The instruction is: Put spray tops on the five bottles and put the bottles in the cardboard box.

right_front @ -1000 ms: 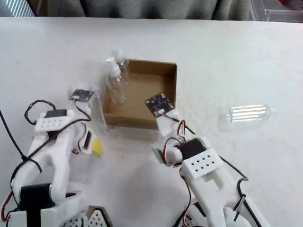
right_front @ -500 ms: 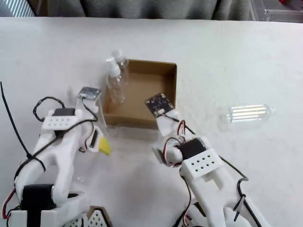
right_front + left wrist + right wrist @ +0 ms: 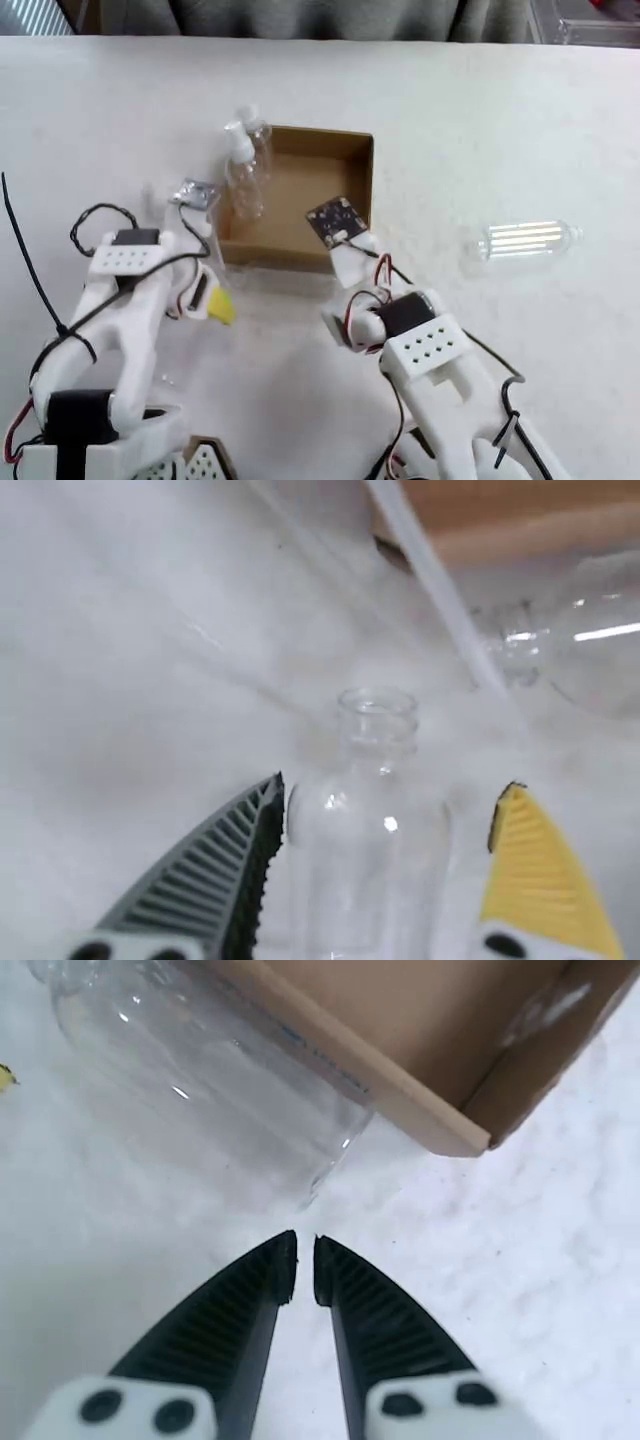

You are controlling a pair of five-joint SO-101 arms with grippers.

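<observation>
An uncapped clear bottle (image 3: 375, 810) lies on its side on the table between the fingers of my left gripper (image 3: 392, 785). That gripper is open, with a gap showing on the yellow finger's (image 3: 530, 870) side. Another clear bottle (image 3: 200, 1080) lies on its side against the near wall of the cardboard box (image 3: 305, 195). My right gripper (image 3: 305, 1250) hovers just short of it, shut and holding nothing. Two bottles with spray tops (image 3: 243, 170) stand at the box's left wall. A further bottle (image 3: 525, 240) lies on the table to the right.
The white table (image 3: 480, 130) stretches open behind and to the right of the box. Both arms crowd the near side, the left gripper (image 3: 205, 300) by the box's near left corner and the right gripper (image 3: 348, 268) by its near right corner.
My left arm has shifted right and forward, closer to the box's near left corner. The right arm and the bottles have stayed put.
</observation>
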